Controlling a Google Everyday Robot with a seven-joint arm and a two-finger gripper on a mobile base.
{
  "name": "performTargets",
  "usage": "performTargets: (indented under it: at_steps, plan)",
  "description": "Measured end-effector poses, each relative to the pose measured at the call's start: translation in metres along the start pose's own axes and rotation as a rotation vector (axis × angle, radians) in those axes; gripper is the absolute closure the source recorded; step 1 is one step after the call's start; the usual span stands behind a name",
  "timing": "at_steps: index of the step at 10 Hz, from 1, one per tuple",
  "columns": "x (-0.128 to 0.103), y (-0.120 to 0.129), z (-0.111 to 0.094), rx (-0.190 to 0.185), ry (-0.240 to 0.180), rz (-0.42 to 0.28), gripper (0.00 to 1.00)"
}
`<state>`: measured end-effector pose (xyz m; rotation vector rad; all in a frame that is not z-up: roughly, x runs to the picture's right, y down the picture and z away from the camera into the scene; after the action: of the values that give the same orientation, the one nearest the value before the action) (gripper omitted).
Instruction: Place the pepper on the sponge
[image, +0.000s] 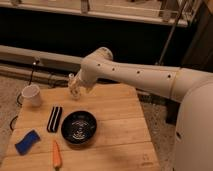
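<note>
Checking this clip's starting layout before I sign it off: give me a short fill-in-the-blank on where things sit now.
1. The slender orange pepper lies on the wooden table, beside, not on, the ____ wavy-edged sponge.
2. The striped black-and-white flat rectangle lies, in the picture, just ____ of the round black bowl.
3. The robot's hand hangs over the table's far edge, near the white ____.
Missing: blue; left; cup.

orange pepper (56, 153), blue sponge (27, 141), black bowl (78, 127), black-white striped pad (54, 118), whitish jaws (over tan table (120, 115) far edge).
</note>
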<state>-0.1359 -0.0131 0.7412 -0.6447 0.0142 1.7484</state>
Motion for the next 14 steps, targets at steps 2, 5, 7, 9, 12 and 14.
performTargets:
  at_steps: [2,5,7,9,12,14]
  plan:
    - [0.027,0.017,-0.004,-0.028,-0.013,-0.092,0.43]
    - [0.115,0.026,-0.001,-0.013,0.017,-0.332,0.43]
    - [0.154,0.021,0.0,0.051,0.037,-0.453,0.43]
    - [0.182,0.023,-0.002,0.156,0.06,-0.56,0.43]
    - [0.222,0.06,0.005,0.28,0.147,-0.647,0.43]
    - [0.251,0.074,0.028,0.328,0.255,-0.664,0.43]
